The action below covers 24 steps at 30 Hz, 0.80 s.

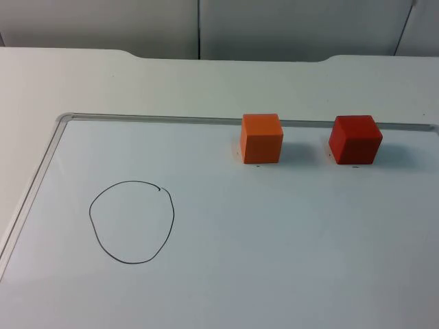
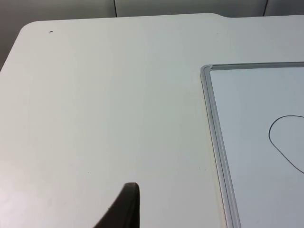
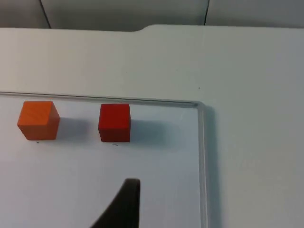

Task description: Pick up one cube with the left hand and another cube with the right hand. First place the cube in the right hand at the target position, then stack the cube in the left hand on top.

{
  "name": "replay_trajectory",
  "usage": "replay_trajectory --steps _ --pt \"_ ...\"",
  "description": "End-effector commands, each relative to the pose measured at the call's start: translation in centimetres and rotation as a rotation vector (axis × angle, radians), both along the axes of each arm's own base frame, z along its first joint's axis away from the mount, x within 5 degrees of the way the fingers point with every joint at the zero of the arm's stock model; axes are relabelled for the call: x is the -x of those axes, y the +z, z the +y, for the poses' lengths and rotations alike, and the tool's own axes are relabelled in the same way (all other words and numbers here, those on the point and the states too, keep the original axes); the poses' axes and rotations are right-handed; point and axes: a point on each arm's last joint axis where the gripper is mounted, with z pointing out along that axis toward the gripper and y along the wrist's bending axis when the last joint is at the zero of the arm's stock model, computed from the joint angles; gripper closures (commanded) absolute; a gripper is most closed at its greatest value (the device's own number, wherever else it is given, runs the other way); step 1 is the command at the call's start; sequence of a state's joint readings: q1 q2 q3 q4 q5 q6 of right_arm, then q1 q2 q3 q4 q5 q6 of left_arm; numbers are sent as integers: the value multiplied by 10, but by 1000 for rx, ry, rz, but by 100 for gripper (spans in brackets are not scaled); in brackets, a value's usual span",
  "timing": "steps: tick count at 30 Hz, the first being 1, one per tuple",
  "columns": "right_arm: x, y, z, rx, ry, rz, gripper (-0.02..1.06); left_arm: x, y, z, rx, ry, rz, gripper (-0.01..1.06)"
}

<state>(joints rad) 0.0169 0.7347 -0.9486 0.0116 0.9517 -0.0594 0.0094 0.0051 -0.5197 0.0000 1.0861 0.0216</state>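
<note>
Cubes not picked up yet, nothing stacked.

Orange cube and red cube sit side by side, a little apart, on the whiteboard near its far edge, in the upper right of the top view. The drawn circle at lower left has nothing in it. Left gripper hangs over the bare bench beside the board. Right gripper hangs near the red cube. I cannot tell if either one is spread or pressed together. All the picking, placing and stacking is left to do.

Both pincers' black fingertips above the table.
</note>
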Motion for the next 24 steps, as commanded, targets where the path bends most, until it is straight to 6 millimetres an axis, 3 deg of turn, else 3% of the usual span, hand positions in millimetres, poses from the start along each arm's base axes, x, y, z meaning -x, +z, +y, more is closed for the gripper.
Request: replay_trajectory --steps 1,4,5,6,8,9,12,13,18,19,23,24 --pt "-18 6 1 -4 12 24 0 0 -1 0 4 3 -6 0" --pt "-62 16 5 -19 43 82 0 0 -1 0 4 3 -6 0" --pt "-62 16 5 -19 43 82 0 0 -1 0 4 3 -6 0" --pt "-86 17 6 -25 56 117 0 0 -1 0 4 3 -6 0" --pt "-114 21 9 -45 76 137 0 0 -1 0 4 3 -6 0" --pt "-114 21 9 -45 76 137 0 0 -1 0 4 3 -6 0" --pt "-157 13 16 -55 98 207 0 0 -1 0 4 3 -6 0" --pt "-157 13 16 -55 98 207 0 0 -1 0 4 3 -6 0" --pt "-214 -27 48 -50 121 353 1 0 -1 0 4 3 -6 0" --pt "-214 -27 48 -50 121 353 1 0 -1 0 4 3 -6 0" --pt "-241 -69 73 -11 64 425 1 0 -1 0 4 3 -6 0" --pt "-241 -69 73 -11 64 425 1 0 -1 0 4 3 -6 0"
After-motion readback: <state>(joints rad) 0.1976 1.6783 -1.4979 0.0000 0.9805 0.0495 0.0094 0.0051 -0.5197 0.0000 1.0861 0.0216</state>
